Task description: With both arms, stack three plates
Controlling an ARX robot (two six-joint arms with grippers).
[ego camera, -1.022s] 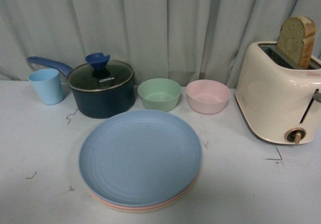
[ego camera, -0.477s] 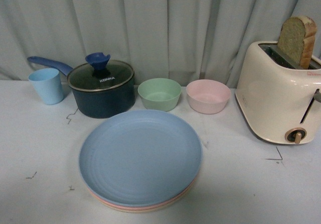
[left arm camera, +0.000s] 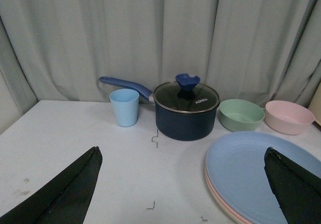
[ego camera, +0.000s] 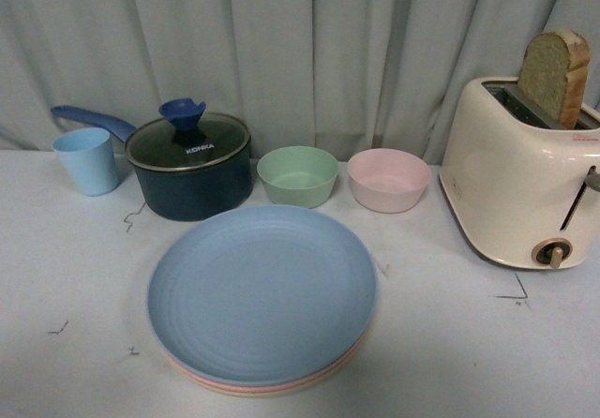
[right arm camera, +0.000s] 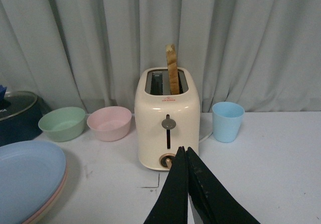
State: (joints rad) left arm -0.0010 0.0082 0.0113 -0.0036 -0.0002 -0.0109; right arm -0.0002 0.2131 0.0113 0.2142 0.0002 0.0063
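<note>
Three plates stacked on the desk [ego camera: 56, 277], light blue plate [ego camera: 262, 291] topmost, just in front of the saucepan [ego camera: 192, 170], left tool [left arm camera: 180, 194] spread wide, one finger overlapping the stack's rim, right tool [right arm camera: 186, 184] closed, empty, before the toaster [right arm camera: 168, 126]

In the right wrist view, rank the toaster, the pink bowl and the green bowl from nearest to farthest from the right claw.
1. The toaster: straight ahead of the right claw, just past its tips.
2. The pink bowl: beside the toaster, on the plates' side.
3. The green bowl: beyond the pink bowl, next to the dark pot.
</note>
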